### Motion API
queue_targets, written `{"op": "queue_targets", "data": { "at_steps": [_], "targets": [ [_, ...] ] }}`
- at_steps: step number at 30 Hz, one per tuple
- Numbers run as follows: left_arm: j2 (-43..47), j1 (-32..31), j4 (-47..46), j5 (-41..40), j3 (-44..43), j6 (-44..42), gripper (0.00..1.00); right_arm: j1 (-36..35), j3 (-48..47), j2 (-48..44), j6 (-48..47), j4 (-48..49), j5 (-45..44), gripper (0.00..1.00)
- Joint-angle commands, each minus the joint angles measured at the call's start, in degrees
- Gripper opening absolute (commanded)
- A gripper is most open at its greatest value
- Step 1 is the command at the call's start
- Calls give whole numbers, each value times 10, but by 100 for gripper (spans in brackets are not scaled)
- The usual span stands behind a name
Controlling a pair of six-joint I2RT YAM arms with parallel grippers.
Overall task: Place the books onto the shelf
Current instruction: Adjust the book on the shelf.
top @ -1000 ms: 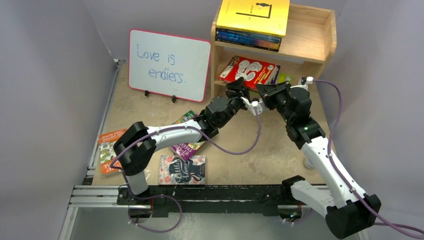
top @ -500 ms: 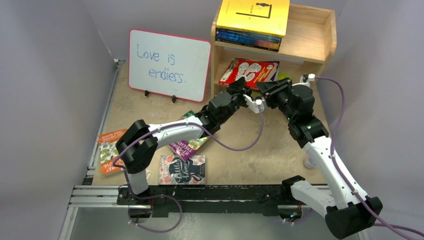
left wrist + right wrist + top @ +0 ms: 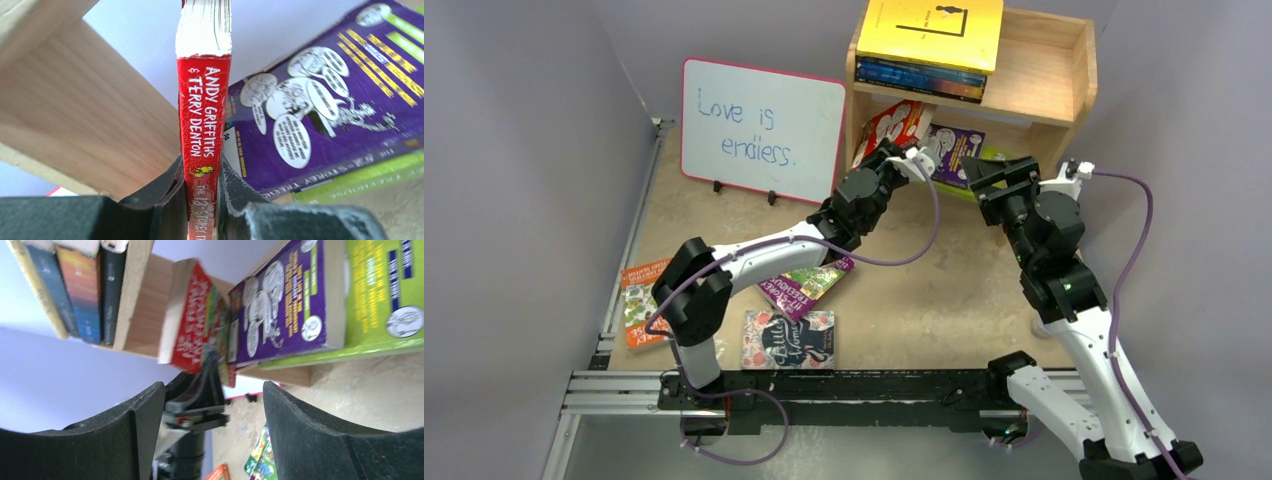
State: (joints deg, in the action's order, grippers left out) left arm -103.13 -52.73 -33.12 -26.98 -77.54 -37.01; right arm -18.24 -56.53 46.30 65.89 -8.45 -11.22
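1. Top external view: the light wooden shelf [image 3: 1036,75] stands at the table's far side, a yellow book [image 3: 932,30] lying atop dark blue books [image 3: 921,78] on its upper tier.
2. On the lower tier, the left gripper [image 3: 894,158] clamps a red book [image 3: 890,125] by its spine, standing it on edge against the left side panel; a purple book [image 3: 949,152] lies just beside it on a green one [image 3: 996,155].
3. Left wrist view: the red spine [image 3: 204,135] reads "ANDY GRIFFITHS & TERRY DENTON" between the closed fingers [image 3: 170,200]; the purple spine reads partly "STOREY TREEHOUSE".
4. The right gripper [image 3: 999,178] hangs before the lower tier, jaws spread wide, holding nothing; in its wrist view the left gripper [image 3: 197,405] shows between its fingers [image 3: 305,430].
5. A pink-edged whiteboard [image 3: 761,128] reading "Love is endless." stands left of the shelf.
6. On the table [image 3: 924,300] near the arm bases lie the floral "Little Women" [image 3: 787,340], an orange book [image 3: 639,305] and a purple-and-green pair [image 3: 804,283] partly under the left arm.
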Motion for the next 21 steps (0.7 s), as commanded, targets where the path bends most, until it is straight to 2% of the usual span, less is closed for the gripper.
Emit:
{"op": "queue_targets", "data": {
  "at_steps": [1,12,21],
  "targets": [
    [39,14,-17,-38,-32,146,0,3,12,8,-32,-10,-71,74],
    [61,72,-35,-82,-36,345,0,3,15,89,-2,1,-116,76],
    [61,103,-64,-114,-28,491,0,3,27,97,19,3,-131,74]
  ]
}}
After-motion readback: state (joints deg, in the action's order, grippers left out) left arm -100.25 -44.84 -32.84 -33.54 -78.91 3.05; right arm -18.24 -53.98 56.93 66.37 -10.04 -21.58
